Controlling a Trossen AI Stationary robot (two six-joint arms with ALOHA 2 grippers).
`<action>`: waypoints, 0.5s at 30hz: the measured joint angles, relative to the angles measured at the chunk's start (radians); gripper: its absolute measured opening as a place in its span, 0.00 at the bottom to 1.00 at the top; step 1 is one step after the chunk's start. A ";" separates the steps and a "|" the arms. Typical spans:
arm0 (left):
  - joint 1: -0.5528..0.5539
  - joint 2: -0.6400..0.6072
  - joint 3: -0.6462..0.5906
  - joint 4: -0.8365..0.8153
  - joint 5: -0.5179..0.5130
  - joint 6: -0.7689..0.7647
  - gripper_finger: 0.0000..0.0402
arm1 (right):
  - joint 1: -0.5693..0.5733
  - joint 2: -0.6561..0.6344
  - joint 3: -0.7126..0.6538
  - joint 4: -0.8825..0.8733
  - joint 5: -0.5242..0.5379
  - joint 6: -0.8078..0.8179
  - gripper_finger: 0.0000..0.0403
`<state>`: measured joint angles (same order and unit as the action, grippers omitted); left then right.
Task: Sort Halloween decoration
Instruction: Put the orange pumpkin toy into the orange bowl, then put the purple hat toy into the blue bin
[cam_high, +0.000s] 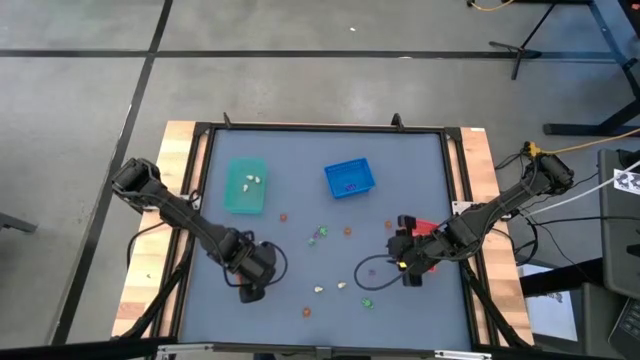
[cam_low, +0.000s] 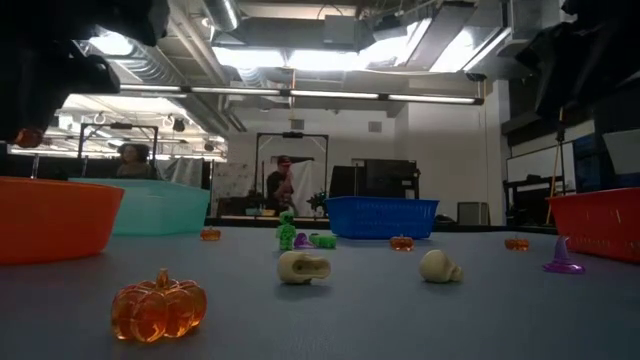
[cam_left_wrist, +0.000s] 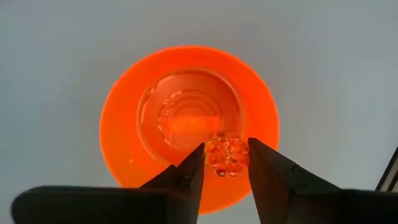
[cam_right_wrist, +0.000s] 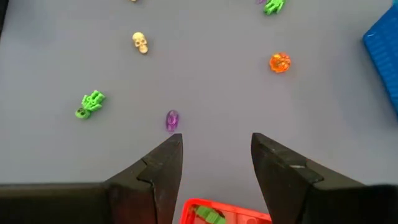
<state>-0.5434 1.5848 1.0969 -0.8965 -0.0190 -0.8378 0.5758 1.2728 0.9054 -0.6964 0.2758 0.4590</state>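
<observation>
the left pincer (cam_left_wrist: 226, 163) pinches a tiny orange pumpkin (cam_left_wrist: 227, 154) above the orange bowl (cam_left_wrist: 124, 124). it looks hard, light and slick, best gripped across its ribbed sides. the right pincer (cam_right_wrist: 216, 163) hangs spread over the red tray (cam_right_wrist: 227, 214). other trinkets (cam_high: 318, 236) lie scattered on the surface (cam_high: 300, 190).

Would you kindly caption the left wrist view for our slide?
Left end effector holding an orange pumpkin trinket between its fingers above the orange bowl.
</observation>
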 joint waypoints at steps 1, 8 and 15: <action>0.000 0.000 0.000 -0.003 -0.001 -0.001 0.25 | 0.000 0.000 0.000 0.000 -0.007 0.000 0.47; 0.000 0.000 0.000 -0.014 -0.056 -0.051 0.33 | 0.001 0.000 0.000 0.000 -0.007 -0.001 0.47; 0.000 0.000 0.000 -0.020 -0.085 -0.051 0.42 | 0.001 0.000 0.000 0.000 -0.007 -0.001 0.47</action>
<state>-0.5430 1.5852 1.0969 -0.9165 -0.1035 -0.8890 0.5766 1.2728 0.9054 -0.6964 0.2684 0.4583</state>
